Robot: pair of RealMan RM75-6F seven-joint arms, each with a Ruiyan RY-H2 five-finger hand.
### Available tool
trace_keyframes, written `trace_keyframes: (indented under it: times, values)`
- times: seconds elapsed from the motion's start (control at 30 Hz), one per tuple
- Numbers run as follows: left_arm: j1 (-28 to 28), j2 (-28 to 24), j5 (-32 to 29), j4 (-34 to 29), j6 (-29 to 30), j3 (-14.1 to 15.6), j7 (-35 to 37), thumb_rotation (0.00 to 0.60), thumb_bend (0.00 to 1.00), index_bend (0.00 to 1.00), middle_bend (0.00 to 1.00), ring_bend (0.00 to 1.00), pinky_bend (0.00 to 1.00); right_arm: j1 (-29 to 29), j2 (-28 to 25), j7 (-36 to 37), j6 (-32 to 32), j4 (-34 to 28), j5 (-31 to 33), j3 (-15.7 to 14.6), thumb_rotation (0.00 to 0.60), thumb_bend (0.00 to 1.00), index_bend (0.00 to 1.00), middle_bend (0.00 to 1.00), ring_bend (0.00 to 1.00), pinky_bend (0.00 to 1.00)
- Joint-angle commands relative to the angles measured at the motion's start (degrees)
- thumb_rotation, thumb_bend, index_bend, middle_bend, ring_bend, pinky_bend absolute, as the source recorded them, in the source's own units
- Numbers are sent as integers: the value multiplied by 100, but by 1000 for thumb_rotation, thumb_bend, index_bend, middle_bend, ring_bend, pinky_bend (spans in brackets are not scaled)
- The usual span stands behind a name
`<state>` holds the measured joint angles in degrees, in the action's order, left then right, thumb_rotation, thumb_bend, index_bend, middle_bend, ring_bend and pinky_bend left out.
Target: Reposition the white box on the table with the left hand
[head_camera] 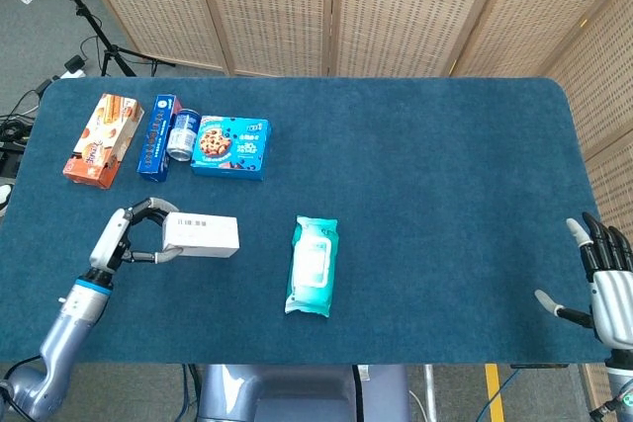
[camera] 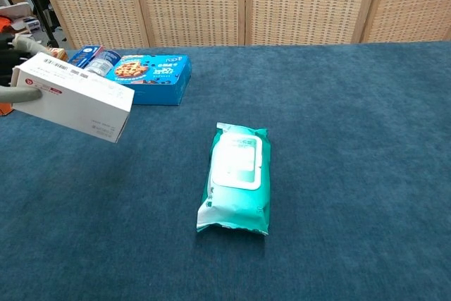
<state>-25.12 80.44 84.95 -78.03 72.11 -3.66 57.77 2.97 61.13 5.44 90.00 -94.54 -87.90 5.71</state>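
Over at the table's near-left, the left hand (head_camera: 127, 236) pinches the white box (head_camera: 201, 236) by one end, lifted and roughly level; next, I'd guess, lower it flat and let go.

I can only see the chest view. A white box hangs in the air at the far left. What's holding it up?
Observer: The robot's left hand grips the white rectangular cardboard box by its left end, with fingers curled around that end.
Operator: Does it have a second hand? I see none.
Observer: Yes. The right hand is near the right edge of the blue-covered table, fingers apart, holding nothing.
Operator: There's an orange sliver behind the box. What is it?
Observer: An orange snack carton, lying left of the narrow blue box.
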Motion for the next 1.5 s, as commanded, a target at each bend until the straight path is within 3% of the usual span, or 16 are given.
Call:
trace_keyframes:
  times: [0.03,0.17,0.47,0.57,0.63,0.7,0.73,0.77,0.83,0.93,1.1,1.17,1.3,1.4,1.5]
  values:
    - [-1,731,690,1550,-111,356,1562,600,114,533,524,379,453,0,-1,6,0,3,16,8,600,0,0,0,0,0]
    - [-50,1051,748,2191,-125,426,1948,600,112,533,524,379,453,4,-6,13,-14,6,29,12,600,0,0,0,0,0]
    - [-5,1361,760,2743,-54,543,1955,600,106,533,520,376,453,4,-3,15,-10,9,25,11,600,0,0,0,0,0]
    - [42,1376,783,2879,-61,627,1543,600,92,524,424,267,400,8,-3,9,-20,8,18,6,600,0,0,0,0,0]
    - [42,1306,921,2961,-112,797,1134,600,79,442,259,113,287,6,-3,9,-14,5,13,5,600,0,0,0,0,0]
    - [72,1234,967,2963,-96,869,800,600,44,220,54,5,130,3,-2,10,-7,3,22,10,600,0,0,0,0,0]
    - [91,1217,964,2953,-79,878,701,600,34,161,26,0,95,2,-2,13,-6,-1,24,11,600,0,0,0,0,0]
    - [126,1194,941,2932,-44,873,577,600,19,68,0,0,44,1,-3,16,-3,-5,22,11,600,0,0,0,0,0]
    - [192,1159,897,2874,47,851,454,600,5,3,0,0,2,-2,-7,13,6,-9,8,7,600,0,0,0,0,0]
    - [304,1097,857,2787,270,813,431,600,0,0,0,0,0,-9,-8,15,24,-12,-7,3,600,0,0,0,0,0]
    - [615,910,944,2591,1148,750,534,600,0,0,0,0,0,-15,-15,27,35,-19,-18,0,600,0,0,0,0,0]
    - [856,530,1037,2239,1915,660,202,600,0,0,0,0,0,-16,-17,26,42,-24,-46,-10,600,0,0,0,0,0]
    - [983,-326,899,1115,1807,678,-1305,600,0,0,0,0,0,-20,-13,7,61,-27,-70,-17,600,0,0,0,0,0]
    - [1152,-1164,501,-212,1624,630,-3182,600,0,0,0,0,0,-27,-8,-19,83,-35,-93,-22,600,0,0,0,0,0]
    - [1352,-1657,165,-1167,1701,573,-4462,600,0,0,0,0,0,-39,-4,-37,119,-38,-127,-31,600,0,0,0,0,0]
